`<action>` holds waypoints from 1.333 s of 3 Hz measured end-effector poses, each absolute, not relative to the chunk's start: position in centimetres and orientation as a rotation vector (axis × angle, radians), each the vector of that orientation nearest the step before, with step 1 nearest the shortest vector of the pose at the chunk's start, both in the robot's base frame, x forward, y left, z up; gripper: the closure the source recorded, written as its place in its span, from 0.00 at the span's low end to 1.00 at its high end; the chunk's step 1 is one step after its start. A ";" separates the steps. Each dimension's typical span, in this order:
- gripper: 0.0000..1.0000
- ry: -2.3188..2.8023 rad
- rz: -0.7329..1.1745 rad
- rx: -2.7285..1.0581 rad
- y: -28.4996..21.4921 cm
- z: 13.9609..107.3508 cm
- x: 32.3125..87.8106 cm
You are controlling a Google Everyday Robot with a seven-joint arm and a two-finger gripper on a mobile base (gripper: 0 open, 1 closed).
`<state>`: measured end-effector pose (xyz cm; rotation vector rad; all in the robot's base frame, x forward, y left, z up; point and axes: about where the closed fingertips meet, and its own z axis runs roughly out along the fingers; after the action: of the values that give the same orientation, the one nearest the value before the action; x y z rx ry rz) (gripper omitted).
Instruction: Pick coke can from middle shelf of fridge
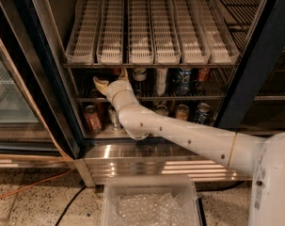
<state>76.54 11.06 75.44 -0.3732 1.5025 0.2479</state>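
Fridge (132,157) interior, counts given relative to the middle shelf (212,97). Above it: 6 white slotted lanes (139,27), side by side. On it: approx. 5 upper cans (183,79), some partly hidden. Below it: 5 lower cans (182,112). Further below, on floor: 1 clear tub (150,181). 1 white arm (189,135); 1 gripper (113,78) at shelf's left end, 2 fingers (100,83) spread apart.

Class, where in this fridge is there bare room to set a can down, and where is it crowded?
Free: the white slotted lanes up top, and the middle shelf between the left wall and the gripper. Crowded: right of the gripper, cans and a cup.
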 end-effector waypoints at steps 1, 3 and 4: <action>0.32 1.502 0.248 -0.373 11.1 75.4 76.5; 0.34 1.456 0.187 -0.354 10.8 75.8 79.2; 0.36 1.460 0.139 -0.343 10.6 75.8 81.1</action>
<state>81.09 10.56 75.82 -0.3435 1.4605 0.1387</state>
